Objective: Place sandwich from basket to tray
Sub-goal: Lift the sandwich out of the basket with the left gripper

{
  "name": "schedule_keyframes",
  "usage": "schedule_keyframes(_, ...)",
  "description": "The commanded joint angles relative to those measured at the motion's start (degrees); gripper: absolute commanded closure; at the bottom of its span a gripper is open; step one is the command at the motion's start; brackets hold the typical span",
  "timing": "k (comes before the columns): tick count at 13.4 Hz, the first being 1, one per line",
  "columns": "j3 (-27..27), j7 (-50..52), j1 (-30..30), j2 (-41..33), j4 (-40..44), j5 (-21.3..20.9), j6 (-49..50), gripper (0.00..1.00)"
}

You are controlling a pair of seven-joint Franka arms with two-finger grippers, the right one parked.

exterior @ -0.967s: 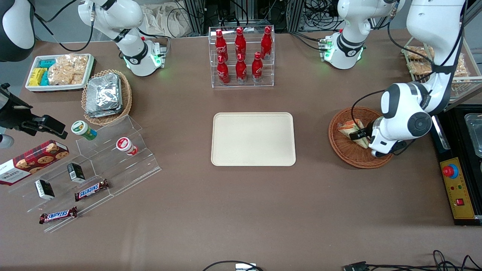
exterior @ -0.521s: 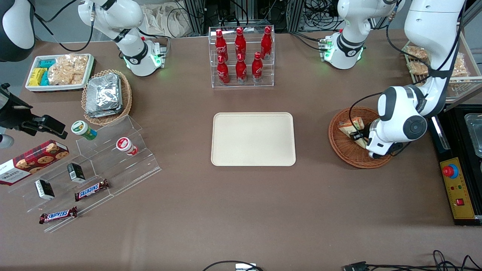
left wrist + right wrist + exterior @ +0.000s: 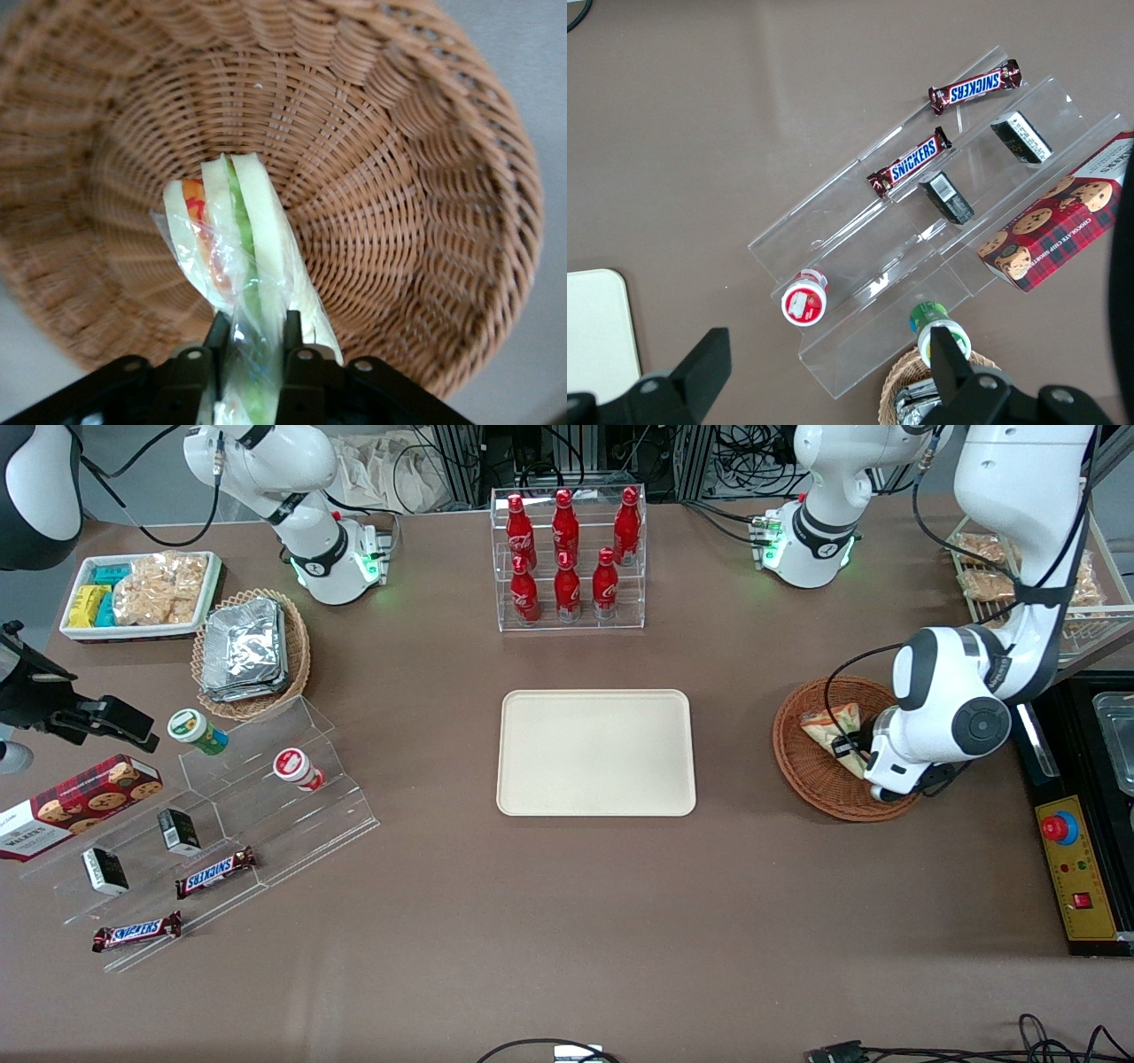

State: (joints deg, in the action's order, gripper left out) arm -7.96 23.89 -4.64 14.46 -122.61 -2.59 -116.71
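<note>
Presently the gripper (image 3: 252, 341) sits at about the height of the basket's rim, its two fingers (image 3: 215, 341) pinched on the near end of the sandwich (image 3: 239, 252), which stands on edge with its long axis running straight out from the jaws. From this grasp the tray (image 3: 595, 752) lies sideways, well apart, toward the parked arm's end of the table.

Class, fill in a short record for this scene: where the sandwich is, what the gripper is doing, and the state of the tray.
sandwich: in clear wrap, over the wicker basket, gripped at one end
gripper: above the basket, shut on the sandwich, one finger on each side
tray: cream, flat on the table, nothing on it, toward the parked arm's end from the basket
task step: sandwich not yet on the tray
</note>
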Motion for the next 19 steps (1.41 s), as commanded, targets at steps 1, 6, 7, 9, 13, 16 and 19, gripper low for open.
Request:
schedule_keyframes(1,-3.01,-0.59,0.51,-4.78,7.70,-3.20,13.56,1.00)
schedule_keyframes(6,-7.76,-5.87,0.42,-6.37,26.07,-2.60,33.80,1.00)
schedule_keyframes(7,-9.43,-5.52,0.51,-6.46,29.15,-2.42,35.92,1.00)
schedule_keyframes(9,-12.95,-2.38,0.42,-6.29,33.90,0.72,37.87,1.00)
schedule_keyframes(13,-19.10,12.55,1.73,-2.17,39.10,3.56,36.12,1.00)
schedule_keyframes(16,-19.46,23.54,6.91,2.49,40.87,3.03,31.48,1.00)
schedule_keyframes(19,-19.46,28.13,12.18,6.10,40.61,2.33,27.34,1.00)
